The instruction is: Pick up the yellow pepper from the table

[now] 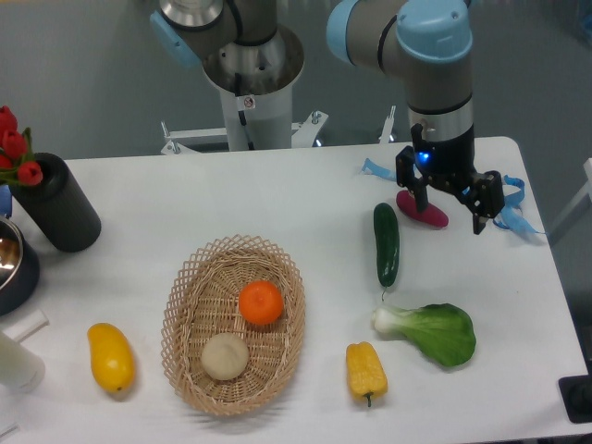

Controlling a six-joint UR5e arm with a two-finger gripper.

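Lying yellow pepper [366, 371] well apart from hand [450, 212]

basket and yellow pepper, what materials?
Basket: looks like woven wicker or rattan, tan and matte, with an open lattice rim and tighter weave at the base. Yellow pepper: smooth, slightly glossy skin with ridged lobes and a dark stem; real or plastic replica, the view can't settle it.

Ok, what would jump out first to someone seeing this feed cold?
Probably the wicker basket at centre front, holding an orange and a pale round item. Next, the gripper open at the back right above a magenta object, far from the yellow pepper at the front edge.
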